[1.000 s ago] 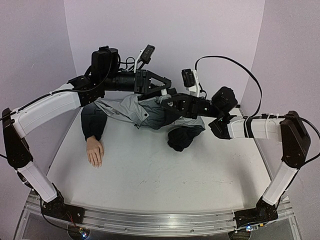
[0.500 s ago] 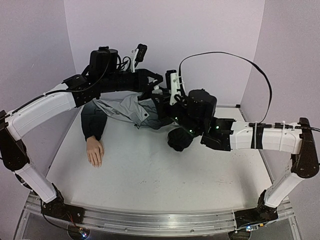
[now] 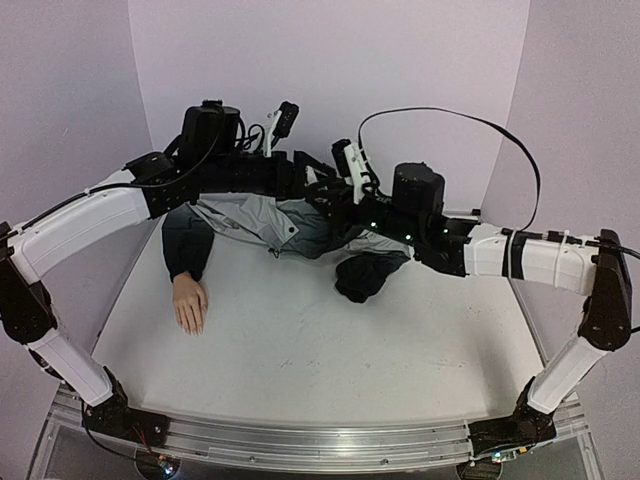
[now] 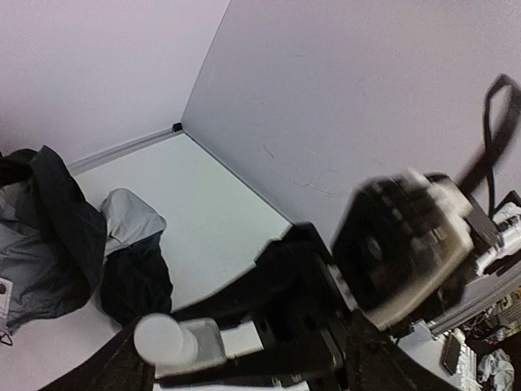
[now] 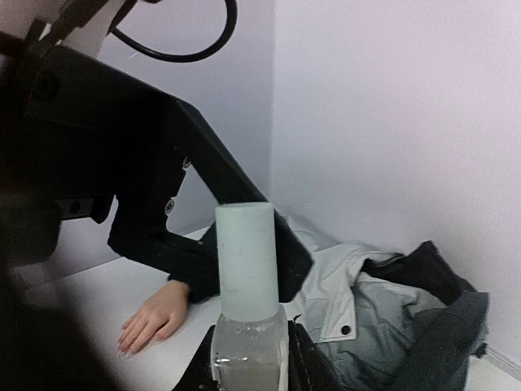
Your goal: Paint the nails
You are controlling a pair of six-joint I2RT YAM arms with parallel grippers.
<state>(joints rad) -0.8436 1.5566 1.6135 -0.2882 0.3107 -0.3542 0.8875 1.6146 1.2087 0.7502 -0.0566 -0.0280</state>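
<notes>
Clenching my right pincer (image 5: 248, 373) on small clear glass bottle (image 5: 248, 346), pale cap (image 5: 246, 261) up. My left pincer (image 3: 318, 183) hovering beside cap; cannot tell its spread. Tiny nails (image 3: 194, 327) of pale mannequin hand (image 3: 189, 298) lying near left edge of counter (image 3: 300, 350): probably rigid, slick; hand light, steadying at wrist.

No writing, number or brand can be read anywhere; the small white tag (image 4: 3, 298) on the crumpled grey-black fabric jacket (image 4: 49, 244) is too blurred to make out
</notes>
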